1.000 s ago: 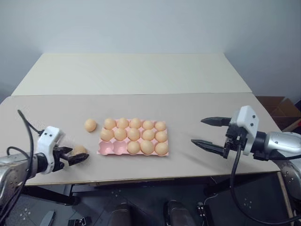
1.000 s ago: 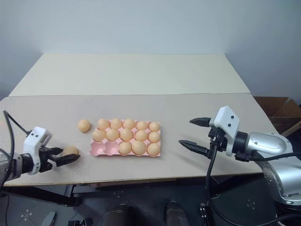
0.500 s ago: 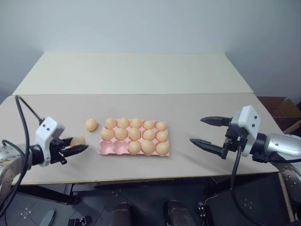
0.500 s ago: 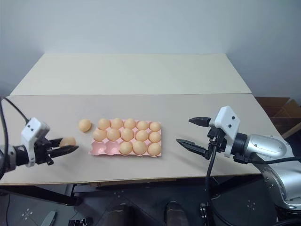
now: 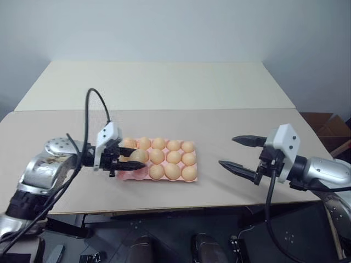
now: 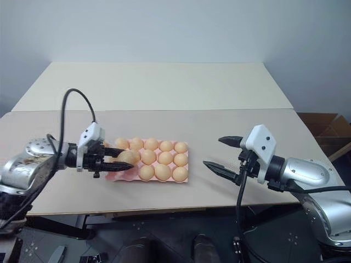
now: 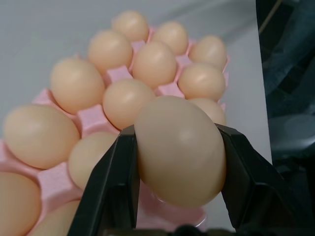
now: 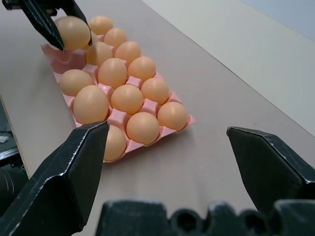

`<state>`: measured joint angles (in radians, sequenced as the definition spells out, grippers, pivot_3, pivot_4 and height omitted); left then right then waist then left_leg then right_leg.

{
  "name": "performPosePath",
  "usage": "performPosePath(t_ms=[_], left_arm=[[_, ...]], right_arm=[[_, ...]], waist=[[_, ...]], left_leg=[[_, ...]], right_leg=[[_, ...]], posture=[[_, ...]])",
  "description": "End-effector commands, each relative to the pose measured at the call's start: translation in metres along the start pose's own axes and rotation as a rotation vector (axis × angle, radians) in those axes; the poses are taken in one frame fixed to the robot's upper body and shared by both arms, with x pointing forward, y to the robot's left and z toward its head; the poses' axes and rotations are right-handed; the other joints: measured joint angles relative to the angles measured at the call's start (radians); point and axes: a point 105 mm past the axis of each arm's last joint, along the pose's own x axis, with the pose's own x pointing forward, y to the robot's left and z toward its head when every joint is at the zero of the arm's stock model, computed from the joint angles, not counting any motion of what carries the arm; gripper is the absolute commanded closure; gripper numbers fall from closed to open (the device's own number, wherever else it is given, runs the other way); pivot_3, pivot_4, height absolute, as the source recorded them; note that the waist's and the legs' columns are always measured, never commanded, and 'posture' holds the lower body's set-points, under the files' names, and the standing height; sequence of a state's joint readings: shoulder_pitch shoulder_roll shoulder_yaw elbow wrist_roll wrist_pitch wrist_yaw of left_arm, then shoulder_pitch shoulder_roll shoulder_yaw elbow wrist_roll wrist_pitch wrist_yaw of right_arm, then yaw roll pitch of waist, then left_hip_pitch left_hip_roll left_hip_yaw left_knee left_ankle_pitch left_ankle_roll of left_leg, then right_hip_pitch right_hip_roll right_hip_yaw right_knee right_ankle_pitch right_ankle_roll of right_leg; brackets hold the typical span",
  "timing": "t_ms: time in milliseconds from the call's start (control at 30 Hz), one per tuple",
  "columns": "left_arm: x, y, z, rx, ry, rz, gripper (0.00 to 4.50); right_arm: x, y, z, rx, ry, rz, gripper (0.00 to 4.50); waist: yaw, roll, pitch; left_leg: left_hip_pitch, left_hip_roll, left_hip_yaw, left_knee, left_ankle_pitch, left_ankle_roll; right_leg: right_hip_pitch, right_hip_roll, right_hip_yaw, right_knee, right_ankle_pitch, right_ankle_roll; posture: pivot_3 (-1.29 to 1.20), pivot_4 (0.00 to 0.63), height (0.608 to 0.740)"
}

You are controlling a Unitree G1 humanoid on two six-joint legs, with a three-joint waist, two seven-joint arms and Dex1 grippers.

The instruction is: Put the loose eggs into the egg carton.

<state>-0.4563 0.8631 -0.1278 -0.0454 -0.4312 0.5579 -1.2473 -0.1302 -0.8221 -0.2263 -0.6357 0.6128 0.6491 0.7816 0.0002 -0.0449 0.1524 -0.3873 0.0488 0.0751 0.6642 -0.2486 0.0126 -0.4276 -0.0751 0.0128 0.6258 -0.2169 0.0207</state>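
item: left gripper, fingers clamped on one of the loose eggs, which i see hanging over the near-left corner of the egg carton. the carton lies on the table, in front of me and a little left of centre.

item: carton contents. thirteen eggs seated as i count them; the vacant cups look to be at the near-left end, under the egg i am carrying.

item: a second loose egg, just beside the carton's left edge, mostly hidden behind my left gripper (i cannot place it better than that).

item: right gripper, jaws wide and empty, hanging above the table well right of the carton.

risks, as i judge them:
- letting go off-centre, so the egg lands on a ridge between cups and rolls off onto the table.
- lowering onto a seated neighbour; shell against shell could crack.
- squeezing harder during the descent; the shell is thin.
- the fingers catching the carton's light wall and shifting the whole tray.
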Motion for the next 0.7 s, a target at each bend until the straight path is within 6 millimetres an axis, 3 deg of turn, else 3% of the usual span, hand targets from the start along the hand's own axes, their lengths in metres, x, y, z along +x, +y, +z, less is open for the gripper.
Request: performPosePath(t_ms=[33, 200, 433, 633, 700], left_arm=[[-0.002, 0.000, 0.003, 0.036, 0.014, -0.012, 1.59], [-0.012, -0.001, 0.008, 0.051, -0.001, -0.003, 0.02], [-0.065, 0.007, 0.028, 0.064, -0.114, 0.188, 0.02], [-0.143, -0.005, 0.010, 0.037, -0.141, 0.483, 0.02], [-0.160, -0.014, -0.001, 0.014, -0.146, 0.542, 0.02]], right_arm=[[-0.003, 0.002, 0.010, -0.027, -0.027, -0.013, 0.00], [-0.003, 0.002, 0.010, -0.024, -0.030, -0.018, 0.00], [-0.001, 0.001, 0.011, -0.021, -0.043, 0.000, 0.00], [0.002, -0.003, 0.008, -0.031, -0.037, 0.036, 0.00], [0.002, -0.005, 0.007, -0.035, -0.037, 0.046, 0.00]], waist=[[0.000, 0.000, 0.000], [0.002, 0.000, 0.000], [-0.009, 0.000, 0.000], [-0.018, 0.000, 0.000], [-0.014, 0.000, 0.000]], left_leg=[[0.000, 0.000, 0.000, 0.000, 0.000, 0.000], [0.000, 0.000, -0.001, 0.000, 0.000, 0.000], [0.000, 0.001, -0.001, 0.000, 0.000, 0.000], [0.001, 0.002, -0.001, 0.000, 0.000, 0.000], [0.001, 0.002, -0.001, 0.000, 0.000, 0.000]], right_leg=[[0.000, 0.000, 0.000, 0.000, 0.000, 0.000], [0.000, 0.000, -0.001, 0.000, 0.000, 0.000], [0.000, 0.000, -0.001, 0.000, -0.001, 0.001], [0.000, 0.000, -0.001, 0.000, -0.001, 0.001], [0.000, -0.001, -0.001, 0.001, -0.002, 0.001]], posture=[[0.00, 0.150, 0.740], [0.00, 0.150, 0.740], [0.00, 0.150, 0.740], [0.00, 0.150, 0.740], [0.00, 0.150, 0.740]])
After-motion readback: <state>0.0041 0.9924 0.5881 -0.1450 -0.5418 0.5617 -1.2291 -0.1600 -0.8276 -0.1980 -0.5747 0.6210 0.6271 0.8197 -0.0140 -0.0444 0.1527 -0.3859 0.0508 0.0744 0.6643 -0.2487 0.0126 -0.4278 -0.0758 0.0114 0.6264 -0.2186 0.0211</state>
